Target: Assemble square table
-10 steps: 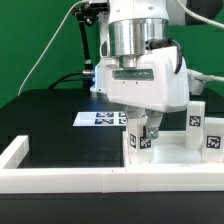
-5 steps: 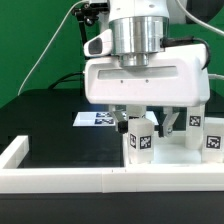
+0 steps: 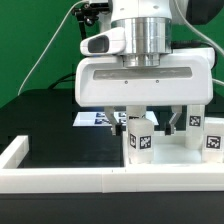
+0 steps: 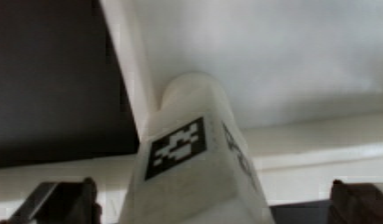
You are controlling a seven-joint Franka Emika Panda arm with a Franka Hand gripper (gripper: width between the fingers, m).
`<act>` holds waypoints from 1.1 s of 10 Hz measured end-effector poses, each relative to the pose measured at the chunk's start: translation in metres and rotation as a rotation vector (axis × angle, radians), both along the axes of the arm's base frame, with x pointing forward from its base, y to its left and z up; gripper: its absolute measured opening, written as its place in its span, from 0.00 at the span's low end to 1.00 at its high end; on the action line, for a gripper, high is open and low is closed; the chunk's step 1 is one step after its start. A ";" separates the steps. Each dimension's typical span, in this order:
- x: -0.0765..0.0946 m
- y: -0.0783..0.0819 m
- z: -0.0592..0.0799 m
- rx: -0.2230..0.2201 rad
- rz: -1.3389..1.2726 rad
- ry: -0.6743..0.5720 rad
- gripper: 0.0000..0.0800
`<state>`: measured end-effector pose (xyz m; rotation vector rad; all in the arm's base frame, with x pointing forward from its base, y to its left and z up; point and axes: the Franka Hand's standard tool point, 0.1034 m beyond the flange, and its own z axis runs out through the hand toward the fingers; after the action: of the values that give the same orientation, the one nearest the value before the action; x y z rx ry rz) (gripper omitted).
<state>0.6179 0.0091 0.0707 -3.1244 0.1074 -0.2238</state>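
Arm turned broadside — tool (image 3: 147, 124) fingers apart around upright leg (image 4: 191, 150), tabletop (image 3: 165, 155) mostly hidden.

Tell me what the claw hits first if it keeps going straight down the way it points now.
Most likely the upright white tagged leg: in the wrist view it stands between the claw's spread fingers, so they would pass either side of it. Below lies the square tabletop. Depth is unclear.

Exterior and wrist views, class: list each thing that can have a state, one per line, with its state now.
gripper: open, fingers straddling a leg, not clamped.
tagged leg: upright between the fingers, tag facing the wrist camera.
square top: resting against the border wall.
marker board: flat on the table.
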 end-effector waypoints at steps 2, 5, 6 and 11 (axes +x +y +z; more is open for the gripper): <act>-0.001 0.004 0.000 -0.027 0.115 0.006 0.81; -0.001 0.002 0.001 -0.057 0.317 0.005 0.80; -0.001 0.002 0.001 -0.057 0.322 0.005 0.60; -0.001 0.002 0.001 -0.053 0.292 0.005 0.36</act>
<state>0.6172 0.0108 0.0714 -3.1385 -0.3574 -0.2163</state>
